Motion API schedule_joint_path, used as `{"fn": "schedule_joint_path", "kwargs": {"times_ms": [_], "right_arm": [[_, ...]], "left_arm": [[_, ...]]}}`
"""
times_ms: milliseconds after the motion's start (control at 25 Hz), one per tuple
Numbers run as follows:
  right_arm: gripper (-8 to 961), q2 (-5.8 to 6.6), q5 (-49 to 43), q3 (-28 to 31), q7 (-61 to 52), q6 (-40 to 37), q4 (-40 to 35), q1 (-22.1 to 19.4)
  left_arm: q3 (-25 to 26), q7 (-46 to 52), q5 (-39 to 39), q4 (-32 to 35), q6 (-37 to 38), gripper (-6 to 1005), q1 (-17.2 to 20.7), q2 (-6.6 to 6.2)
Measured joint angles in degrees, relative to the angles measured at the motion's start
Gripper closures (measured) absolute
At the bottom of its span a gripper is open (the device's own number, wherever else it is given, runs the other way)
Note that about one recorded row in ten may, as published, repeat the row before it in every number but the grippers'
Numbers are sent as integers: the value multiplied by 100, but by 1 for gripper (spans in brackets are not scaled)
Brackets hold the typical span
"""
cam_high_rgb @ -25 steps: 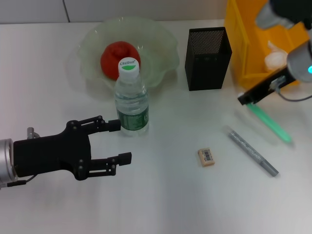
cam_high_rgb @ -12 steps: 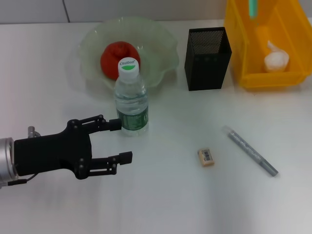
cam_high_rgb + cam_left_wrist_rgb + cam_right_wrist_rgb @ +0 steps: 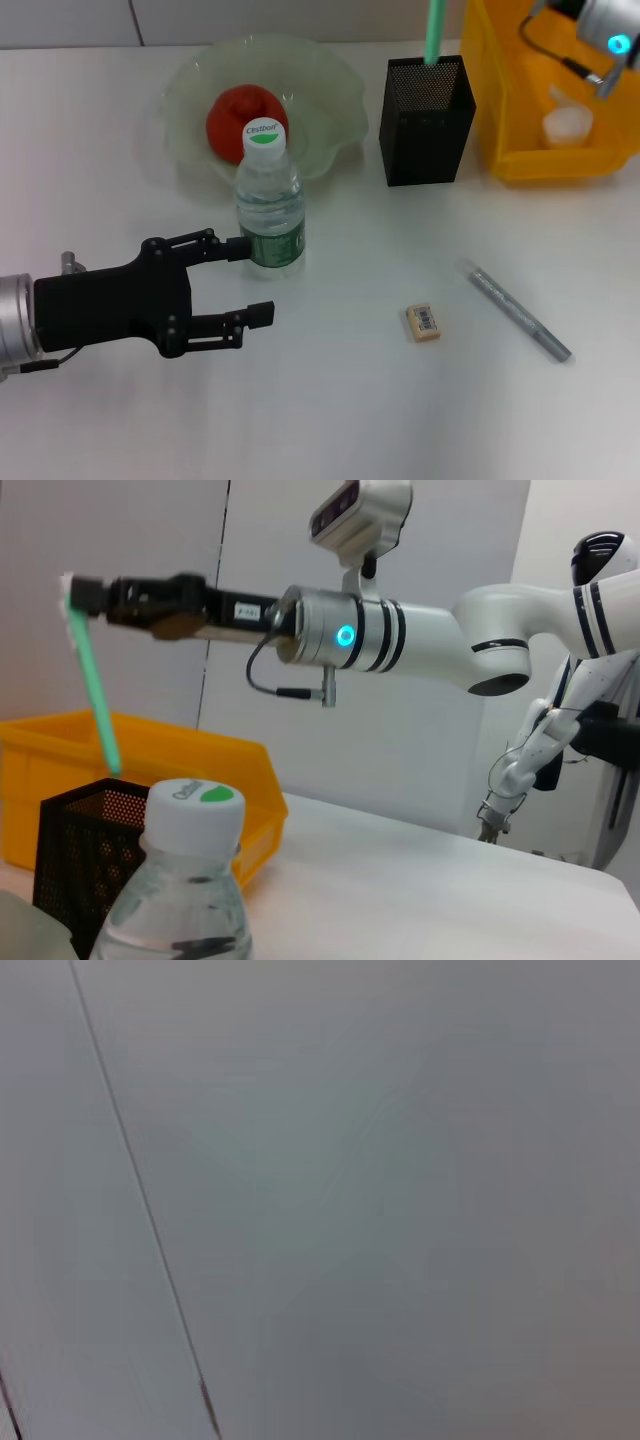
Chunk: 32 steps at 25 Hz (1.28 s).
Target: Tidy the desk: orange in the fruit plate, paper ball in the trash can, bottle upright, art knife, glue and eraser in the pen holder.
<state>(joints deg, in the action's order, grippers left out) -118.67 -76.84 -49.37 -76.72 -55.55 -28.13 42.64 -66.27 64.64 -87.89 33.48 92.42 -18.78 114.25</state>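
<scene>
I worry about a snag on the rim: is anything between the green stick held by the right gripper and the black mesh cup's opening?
Nothing visible. The right gripper holds the thin green stick by its upper end, its lower tip at the open mouth of the tall square black mesh pen holder.

bright, even overhead light — soft shadows, right wrist view blurred.

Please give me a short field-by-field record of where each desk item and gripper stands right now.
orange: in pale green glass fruit plate
clear plastic bottle: upright
white paper ball: in yellow trash can
green stick: held above black mesh pen holder
beige eraser: on desk
grey pen-shaped tool: on desk
right gripper: shut on green stick
left gripper: open, beside bottle
</scene>
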Motion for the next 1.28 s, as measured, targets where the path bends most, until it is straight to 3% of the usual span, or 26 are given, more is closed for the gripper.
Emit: {"fn": "schedule_joint_path", "kwargs": {"times_ms": [320,400,520,640,680,800,840,880,960,1000,1040,1160,1200,1240,1280], "right_arm": [[677,-52,-68,-288,-74,198,140,-39],[626,-40,-94,-345,-173,126,89,-115],[551,7,-238,-576,-590,-61,-278,-334],[475,96,-948,-663,-1610,-574,-1305,-748],[460,96,-948,-663,-1610,-574,-1305,-748],[417,204,-2170,-632,-2761,-1471,-2307,-855],[402,252,-3279,-603,-3713,-2342,-3126,-769],[402,252,-3279,-603,-3713,-2342,-3126,-769],[403,255,-4318,-641,-4559,-3146,-3835,-582],[403,230,-4844,-697,-4921,-3553,-4107,-450],[403,120,-5765,-901,-5450,-4177,-4455,-171],[404,11,-6398,-1288,-5691,-4502,-4573,32],[404,-27,-6620,-1595,-5738,-4592,-4570,104],[405,-50,-6886,-2280,-5755,-4618,-4508,169],[405,-50,-6886,-2280,-5755,-4618,-4508,169]], "left_arm": [[0,0,0,0,-72,190,-15,9],[0,-1,0,0,-76,190,-19,9],[0,-2,1,0,-76,191,-27,9],[0,-3,1,0,-77,191,-34,9],[0,-3,1,0,-77,191,-36,9],[0,-4,1,0,-76,191,-46,9],[0,-3,0,0,-74,191,-60,7],[0,-3,0,0,-74,191,-60,7],[-1,2,1,0,-68,191,-73,3],[-1,2,1,0,-68,191,-73,3],[-7,20,0,0,-64,191,-84,-4],[-30,69,-95,2,-65,191,-133,-22],[-30,69,-95,2,-65,190,-133,-22],[-8,114,-240,4,-68,190,-159,-26],[-8,114,-240,4,-68,190,-159,-26]]}}
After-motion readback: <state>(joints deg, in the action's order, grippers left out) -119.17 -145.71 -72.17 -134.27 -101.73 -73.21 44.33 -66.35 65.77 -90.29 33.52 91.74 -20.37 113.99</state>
